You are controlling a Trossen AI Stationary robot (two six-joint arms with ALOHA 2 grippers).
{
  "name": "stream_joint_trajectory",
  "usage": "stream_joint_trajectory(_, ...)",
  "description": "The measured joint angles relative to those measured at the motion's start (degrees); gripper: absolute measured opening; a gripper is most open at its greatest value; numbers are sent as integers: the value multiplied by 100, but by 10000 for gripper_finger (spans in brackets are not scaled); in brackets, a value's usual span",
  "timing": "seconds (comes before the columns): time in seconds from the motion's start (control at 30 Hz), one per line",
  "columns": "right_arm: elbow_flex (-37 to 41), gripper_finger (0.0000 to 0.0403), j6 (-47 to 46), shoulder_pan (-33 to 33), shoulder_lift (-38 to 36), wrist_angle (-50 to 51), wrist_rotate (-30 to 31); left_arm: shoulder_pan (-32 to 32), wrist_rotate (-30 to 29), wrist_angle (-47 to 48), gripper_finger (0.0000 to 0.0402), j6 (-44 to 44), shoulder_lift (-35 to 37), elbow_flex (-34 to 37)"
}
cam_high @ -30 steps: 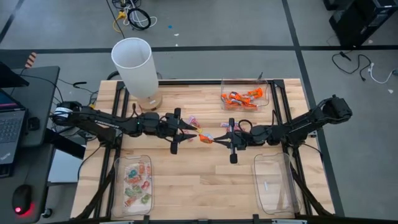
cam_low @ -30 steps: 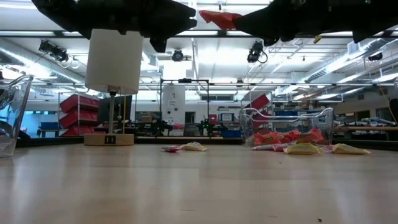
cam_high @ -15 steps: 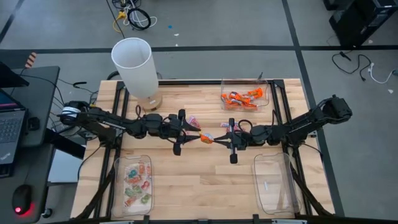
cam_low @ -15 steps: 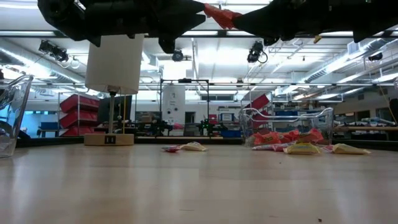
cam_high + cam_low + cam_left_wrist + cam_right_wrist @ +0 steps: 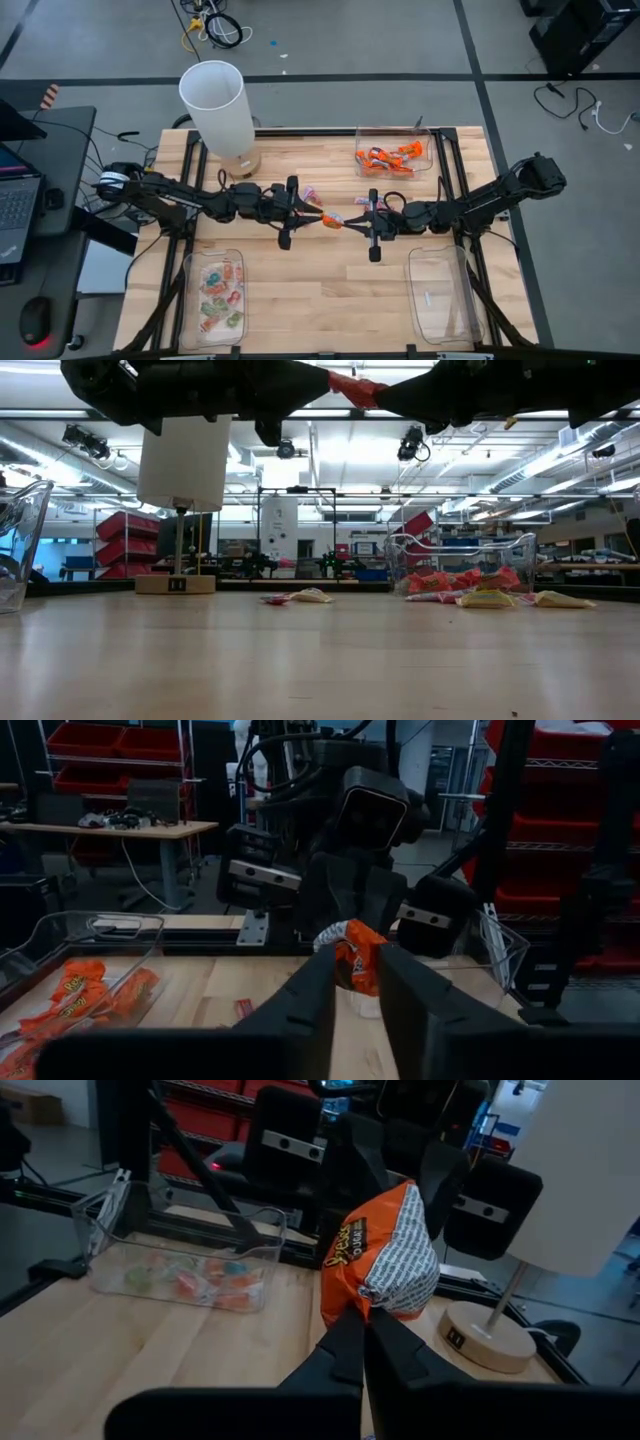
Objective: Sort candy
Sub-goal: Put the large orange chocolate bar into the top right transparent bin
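Above the bench's middle, the right gripper (image 5: pixel 350 224) is clamped on an orange candy (image 5: pixel 328 220). The left gripper (image 5: pixel 312 209) has its fingers around the candy, still apart; it should close firmly before the right lets go.

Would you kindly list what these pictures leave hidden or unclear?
- Low view: both pincers are cut off by the top edge; only the orange candy shows between dark shapes.
- High view: sweets in the left front tray are too small to tell apart.
- Left wrist view: the left pincer covers part of the candy, so its hold is unclear.
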State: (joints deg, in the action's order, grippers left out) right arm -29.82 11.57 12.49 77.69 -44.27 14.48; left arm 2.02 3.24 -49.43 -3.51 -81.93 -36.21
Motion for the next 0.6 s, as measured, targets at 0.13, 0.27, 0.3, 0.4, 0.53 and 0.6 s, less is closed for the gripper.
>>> stream_joint_trajectory(0.13, 0, 0, -2, 0, 0, 0, 1, 0, -2, 7, 30, 0, 0, 0)
stream_joint_trajectory(0.27, 0, 0, -2, 0, 2, 0, 2, 0, -2, 9, 6, -2, 0, 0)
stream_joint_trajectory(0.3, 0, 0, -4, 0, 2, 0, 2, 0, -2, 9, 5, -2, 0, 0)
stream_joint_trajectory(0.4, 0, 0, -135, 2, 2, 16, 123, 0, -2, 92, 2, -16, 0, 0)
stream_joint_trajectory(0.53, 0, 0, -309, 2, 2, 35, 216, 0, -2, 256, 1, -102, 4, 2)
stream_joint_trajectory(0.6, 0, 0, -417, 2, 2, 35, 247, 0, -1, 313, 1, -127, 7, 0)
